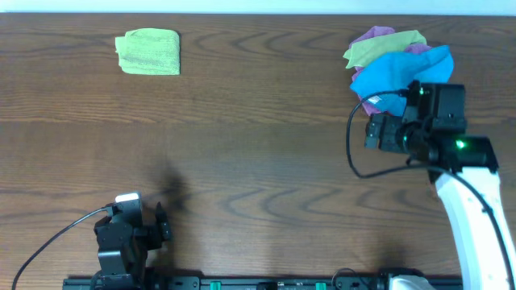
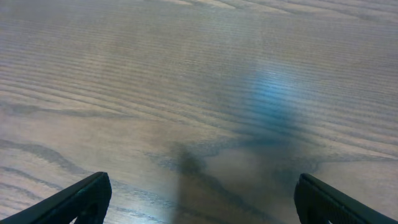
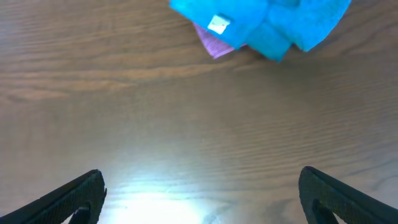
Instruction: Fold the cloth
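Starting far to the left of the cloth (image 1: 399, 71), well apart from it, there's a folded yellow-green cloth (image 1: 148, 52) lying flat on the dark wood-grain table (image 1: 258, 145). Also way off to the left of the cloth, and towards the near edge, sits the left claw (image 2: 203, 179). Its jaws are spread wide, nothing between them but bare wood, and a faint blue reflection shows on the surface ahead of it.

Moving across, the middle stretch between that claw and the cloth carries nothing but grain. Now the right claw (image 3: 202, 173): it hovers just beside the cloth, on its near side, not touching it. Its jaws are wide apart too, gripping nothing, with a bright glare on the wood between the fingertips.

And here's the cloth itself, bright sky-blue, crumpled and unfolded. Its white tag (image 3: 217, 25) faces up on the edge nearest the right claw. A purple cloth (image 3: 214, 45) peeks out from under that same edge, and a second yellow-green cloth (image 1: 383, 47) is bunched against the cloth's far side.
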Available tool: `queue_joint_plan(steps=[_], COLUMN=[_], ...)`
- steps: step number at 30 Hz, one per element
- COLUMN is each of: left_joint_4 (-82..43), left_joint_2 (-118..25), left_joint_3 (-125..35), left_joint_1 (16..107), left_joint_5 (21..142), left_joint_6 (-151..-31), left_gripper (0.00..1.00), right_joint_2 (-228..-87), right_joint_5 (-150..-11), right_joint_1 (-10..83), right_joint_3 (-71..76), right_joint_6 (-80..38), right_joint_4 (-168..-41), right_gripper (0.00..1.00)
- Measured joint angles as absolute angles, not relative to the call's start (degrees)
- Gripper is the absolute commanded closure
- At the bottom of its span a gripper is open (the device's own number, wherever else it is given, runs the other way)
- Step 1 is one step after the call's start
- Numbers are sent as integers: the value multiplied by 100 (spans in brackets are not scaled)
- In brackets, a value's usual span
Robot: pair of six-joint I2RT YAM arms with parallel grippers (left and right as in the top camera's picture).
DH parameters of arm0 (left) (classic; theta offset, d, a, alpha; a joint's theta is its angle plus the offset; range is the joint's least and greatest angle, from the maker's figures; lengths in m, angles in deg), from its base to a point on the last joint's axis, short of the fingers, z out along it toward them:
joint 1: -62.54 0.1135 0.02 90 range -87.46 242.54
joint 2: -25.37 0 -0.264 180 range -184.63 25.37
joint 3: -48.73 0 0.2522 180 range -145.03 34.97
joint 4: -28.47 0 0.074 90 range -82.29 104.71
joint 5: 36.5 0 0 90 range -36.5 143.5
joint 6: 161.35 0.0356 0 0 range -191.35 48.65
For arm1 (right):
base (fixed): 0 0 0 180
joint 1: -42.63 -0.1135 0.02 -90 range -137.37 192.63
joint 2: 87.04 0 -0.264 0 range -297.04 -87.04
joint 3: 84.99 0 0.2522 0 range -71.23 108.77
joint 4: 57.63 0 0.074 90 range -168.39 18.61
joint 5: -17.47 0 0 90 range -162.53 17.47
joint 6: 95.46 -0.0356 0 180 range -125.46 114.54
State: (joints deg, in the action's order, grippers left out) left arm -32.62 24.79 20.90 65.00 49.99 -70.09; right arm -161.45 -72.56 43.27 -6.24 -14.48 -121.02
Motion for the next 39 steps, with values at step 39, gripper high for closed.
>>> queue_joint_plan(steps=[39], left_joint_4=[-3260], left_joint_2=[2479], left_joint_3=[2090], left_joint_1=[6500], left_joint_5=[5002], left_joint_6=[-7009], left_gripper=[5], right_joint_2=[-19913], right_joint_5=[-6992], right_joint_1=[5612], right_joint_3=[235], right_joint_6=[-1516], right_joint_4=[-7903], right_gripper=[10])
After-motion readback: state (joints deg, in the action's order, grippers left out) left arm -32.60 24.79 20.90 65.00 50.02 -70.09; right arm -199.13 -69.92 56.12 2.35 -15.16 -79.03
